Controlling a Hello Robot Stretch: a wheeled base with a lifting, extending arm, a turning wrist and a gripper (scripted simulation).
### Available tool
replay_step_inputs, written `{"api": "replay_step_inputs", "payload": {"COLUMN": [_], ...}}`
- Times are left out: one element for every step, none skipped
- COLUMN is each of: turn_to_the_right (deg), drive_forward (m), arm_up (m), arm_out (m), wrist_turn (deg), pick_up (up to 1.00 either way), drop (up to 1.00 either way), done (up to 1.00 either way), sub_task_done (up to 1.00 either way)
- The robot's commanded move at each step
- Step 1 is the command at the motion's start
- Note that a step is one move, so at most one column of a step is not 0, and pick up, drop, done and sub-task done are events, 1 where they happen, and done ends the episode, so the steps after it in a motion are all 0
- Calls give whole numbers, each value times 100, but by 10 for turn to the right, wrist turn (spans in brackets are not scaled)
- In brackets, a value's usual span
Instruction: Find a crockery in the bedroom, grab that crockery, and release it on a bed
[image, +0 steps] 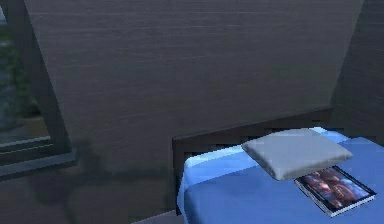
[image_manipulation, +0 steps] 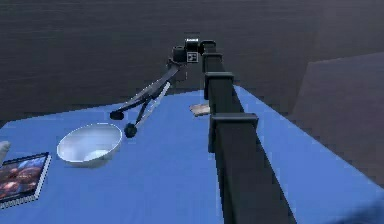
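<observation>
Arm (image_manipulation: 236, 150) stretched out over bed (image_manipulation: 160, 185), dark segmented bar. Wrist at far end, by white marker squares (image_manipulation: 191, 45). Tool (image_manipulation: 123, 121) angled down, thin fingers (image_manipulation: 150, 92) sloping toward bed surface. Tool holds nothing.

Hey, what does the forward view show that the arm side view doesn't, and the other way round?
Forward view: a window, the bed's dark headboard and a grey pillow. Arm side view: a white bowl lying on the bedcover, plus the dark arm and its jaws. Both: the blue bed and a picture-covered magazine lying on it.
</observation>
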Motion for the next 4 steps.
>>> {"api": "replay_step_inputs", "payload": {"turn_to_the_right": [0, 0, 0, 0], "drive_forward": [0, 0, 0, 0], "arm_up": [0, 0, -22, -32], "arm_out": [0, 0, 0, 0], "wrist_turn": [450, 360, 0, 0], "pick_up": [0, 0, 0, 0], "drop": [0, 0, 0, 0], "done": [0, 0, 0, 0], "sub_task_done": [0, 0, 0, 0]}}
